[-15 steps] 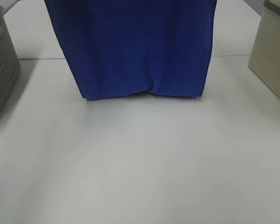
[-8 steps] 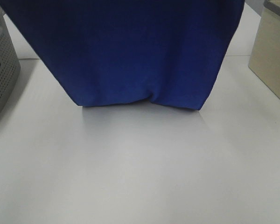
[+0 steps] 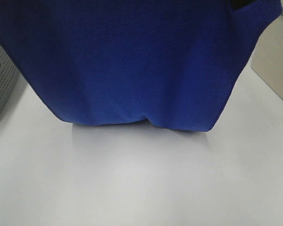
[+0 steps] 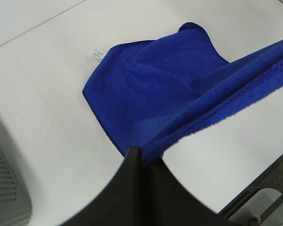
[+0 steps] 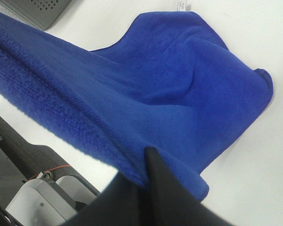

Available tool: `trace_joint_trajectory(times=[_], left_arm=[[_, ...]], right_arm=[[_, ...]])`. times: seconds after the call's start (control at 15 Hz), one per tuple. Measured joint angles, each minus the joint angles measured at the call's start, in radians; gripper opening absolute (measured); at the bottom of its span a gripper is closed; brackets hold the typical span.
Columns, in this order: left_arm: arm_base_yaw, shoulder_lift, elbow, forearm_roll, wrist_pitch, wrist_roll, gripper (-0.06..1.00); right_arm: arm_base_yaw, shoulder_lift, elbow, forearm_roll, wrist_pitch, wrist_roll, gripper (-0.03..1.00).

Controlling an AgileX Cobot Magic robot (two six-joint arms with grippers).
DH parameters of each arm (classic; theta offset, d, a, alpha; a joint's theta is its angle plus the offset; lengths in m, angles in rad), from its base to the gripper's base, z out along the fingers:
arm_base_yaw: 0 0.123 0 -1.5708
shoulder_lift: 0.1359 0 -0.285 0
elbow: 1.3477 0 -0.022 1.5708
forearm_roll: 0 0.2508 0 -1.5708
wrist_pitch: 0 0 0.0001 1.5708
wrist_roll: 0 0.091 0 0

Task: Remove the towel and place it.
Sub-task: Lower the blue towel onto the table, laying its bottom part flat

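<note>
I have the towel (image 3: 132, 66) clamped from both sides. On the left wrist camera, the left end effector (image 4: 142, 157) is clenched on the stitched hem, its dark fingers pinched together with the blue plush coming out between them. The right wrist camera shows the same: the right end effector (image 5: 146, 162) is closed tight on the thick rolled edge of the cloth.

From the high camera the towel fills the upper half of the view as a broad blue sheet. It is stretched between the two arms and drapes down to a bottom fold with a small dip in the middle. A soft shadow lies on the white worktop (image 3: 141, 179) just under that fold. I can't quite tell from this angle whether the fold touches the surface. Both wrist views, though, show the far end of the cloth spread on the worktop, with the small white tag (image 4: 97, 54) at its corner.

A grey perforated basket (image 3: 0, 84) sits at the left edge, partly behind the towel, and a beige box (image 3: 273, 66) stands at the right, partly behind the cloth.
</note>
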Motion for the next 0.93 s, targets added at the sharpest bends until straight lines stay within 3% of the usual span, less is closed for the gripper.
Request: trace_joint_trajectory(times=[0.13,0.2,0.47,0.67,0.8,0.93], left_arm=[[-0.001,0.000,0.000,0.015,-0.002,0.013,0.00],[-0.007,0.001,0.002,0.049,-0.044,0.014,0.00],[-0.017,0.053,0.002,0.152,-0.290,0.021,0.00],[-0.021,0.162,-0.011,0.318,-0.538,0.037,0.00],[-0.021,0.274,-0.110,0.453,-0.683,0.037,0.00],[-0.010,0.448,-0.335,0.569,-0.747,0.037,0.00]], right_arm=[[0.001,0.000,0.001,-0.024,-0.006,-0.012,0.02],[0.005,0.000,0.004,-0.048,-0.054,-0.020,0.02],[0.015,0.011,0.004,-0.170,-0.364,-0.033,0.02],[0.018,0.110,-0.093,-0.254,-0.523,-0.033,0.02],[0.018,0.222,-0.231,-0.322,-0.565,-0.033,0.02],[0.000,0.391,-0.443,-0.391,-0.604,-0.029,0.02]])
